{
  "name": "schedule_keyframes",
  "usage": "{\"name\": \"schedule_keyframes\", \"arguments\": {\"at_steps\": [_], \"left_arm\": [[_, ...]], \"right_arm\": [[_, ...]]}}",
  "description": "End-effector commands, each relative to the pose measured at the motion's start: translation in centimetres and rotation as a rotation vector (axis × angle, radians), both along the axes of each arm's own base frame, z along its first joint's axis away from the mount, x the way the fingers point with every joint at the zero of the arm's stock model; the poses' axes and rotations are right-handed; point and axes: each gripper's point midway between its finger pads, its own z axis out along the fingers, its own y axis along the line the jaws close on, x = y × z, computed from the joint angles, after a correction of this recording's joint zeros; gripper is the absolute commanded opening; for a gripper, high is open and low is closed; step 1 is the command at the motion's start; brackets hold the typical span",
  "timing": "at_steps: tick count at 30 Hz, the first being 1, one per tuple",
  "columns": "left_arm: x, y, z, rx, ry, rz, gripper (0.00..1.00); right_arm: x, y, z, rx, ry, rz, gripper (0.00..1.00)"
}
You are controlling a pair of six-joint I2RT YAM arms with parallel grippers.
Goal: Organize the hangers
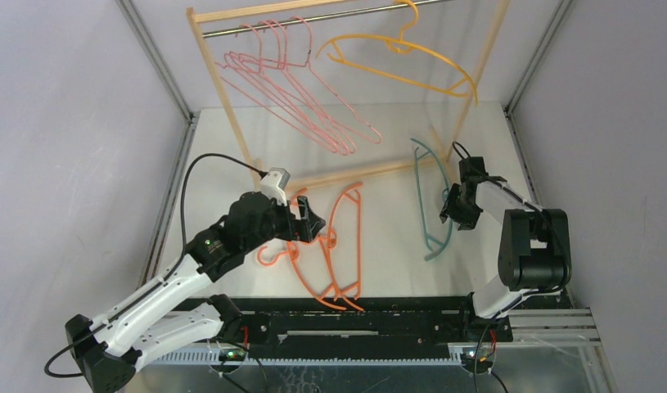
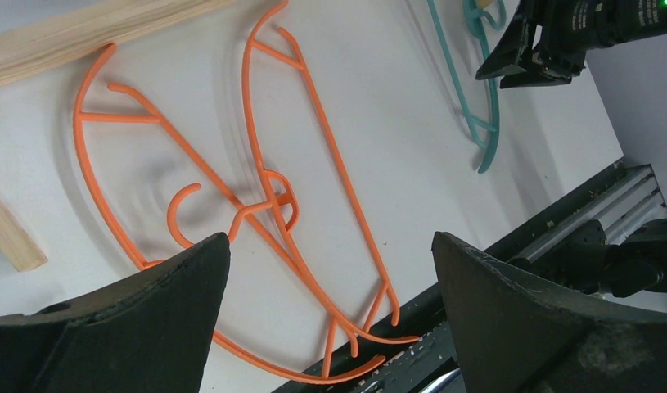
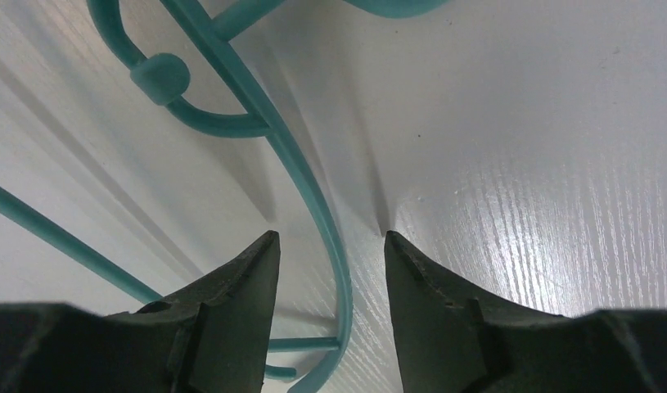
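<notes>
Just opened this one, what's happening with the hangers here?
Two arms are sorting hangers. Several pink hangers and a yellow-orange hanger already hang on the wooden rack. The left gripper hovers open over two orange hangers lying on the table. The right gripper is low at the teal hanger, also on the table, its open jaws straddling the frame without pinching it yet.

2 white-and-black arms [image 1: 162, 291], black cables [image 1: 185, 190]

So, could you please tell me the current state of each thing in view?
pink hangers: hanging on the rod.
yellow-orange hanger: hanging on the rod.
orange hangers: lying overlapped on the table.
teal hanger: on the table, ungripped.
left gripper: open above the orange hangers.
right gripper: open, straddling the teal hanger.
</notes>
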Motion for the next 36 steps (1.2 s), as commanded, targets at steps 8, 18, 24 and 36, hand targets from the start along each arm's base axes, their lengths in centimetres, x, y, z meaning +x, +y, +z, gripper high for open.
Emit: {"name": "schedule_keyframes", "arguments": {"at_steps": [8,18,24,36], "left_arm": [[1.1,0.1,1.5,-0.04,-0.041,0.041,0.98],[1.4,0.1,1.8,-0.036,-0.046,0.038,0.98],[1.6,-0.1,2.7,-0.036,-0.066,0.02,0.98],[1.7,-0.2,4.2,-0.049,-0.1,0.011,0.98]], "right_arm": [[0.3,-0.4,-1.5,-0.002,-0.029,0.01,0.21],[0.0,0.1,1.8,-0.027,-0.107,0.028,0.0],[-1.0,2.0,9.5,-0.038,-0.27,0.064,0.0],[-6.1,7.3,16.9,-0.105,-0.362,0.269,0.0]]}}
